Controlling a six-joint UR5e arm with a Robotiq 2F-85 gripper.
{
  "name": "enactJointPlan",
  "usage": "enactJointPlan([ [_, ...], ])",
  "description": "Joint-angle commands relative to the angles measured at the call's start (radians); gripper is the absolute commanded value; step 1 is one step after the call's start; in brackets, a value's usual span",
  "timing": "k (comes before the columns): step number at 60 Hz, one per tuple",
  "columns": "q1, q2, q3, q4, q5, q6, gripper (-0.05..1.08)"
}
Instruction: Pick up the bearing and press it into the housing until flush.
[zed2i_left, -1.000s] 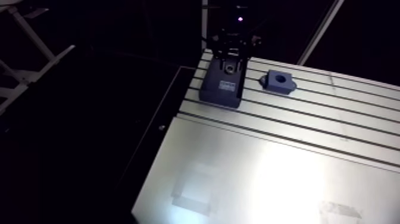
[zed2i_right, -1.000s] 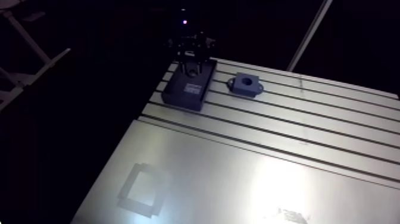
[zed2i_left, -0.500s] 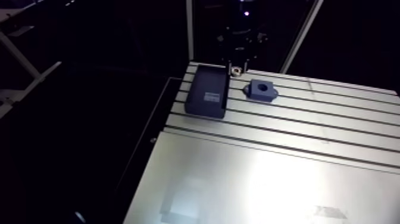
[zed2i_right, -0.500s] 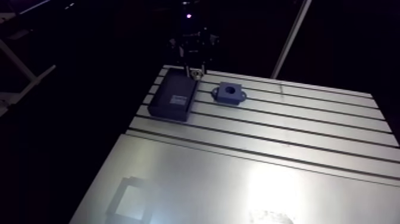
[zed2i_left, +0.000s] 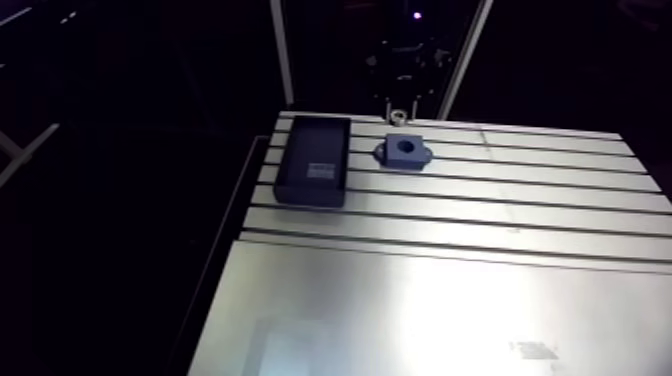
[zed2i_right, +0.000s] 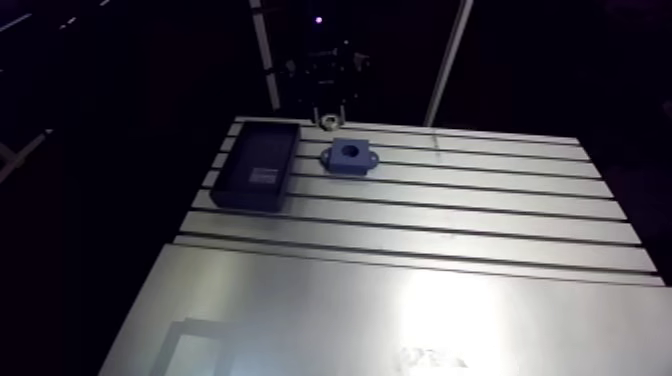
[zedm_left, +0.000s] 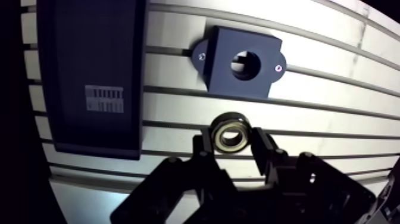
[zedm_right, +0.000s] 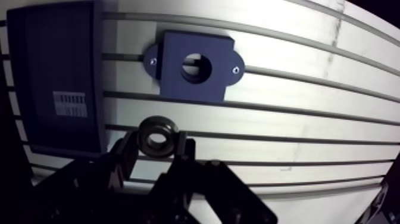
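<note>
Bench: slotted aluminium.
Hand: clamped on the bearing, apparently held above the bench.
Housing: 12 o'clock of hand, bore empty.
Dark tray: 10 o'clock.
Progress: pick-up done; alignment and flush pressing outstanding.

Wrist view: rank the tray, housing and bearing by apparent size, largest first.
1. dark tray
2. housing
3. bearing, which looks smallest even though it is nearest the camera, so the ranking holds.

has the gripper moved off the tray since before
Yes. The gripper, holding the bearing, went from over the tray to near the housing.
</note>
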Motion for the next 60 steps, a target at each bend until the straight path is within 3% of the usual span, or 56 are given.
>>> enactJointPlan([
  [1, -0.018, 0.003, 0.032, -0.057, 0.002, -0.001, 0.74],
  [38, -0.058, 0.054, 0.061, -0.174, 0.005, -0.024, 0.74],
  [60, -0.058, 0.091, 0.046, -0.176, -0.001, -0.024, 0.74],
])
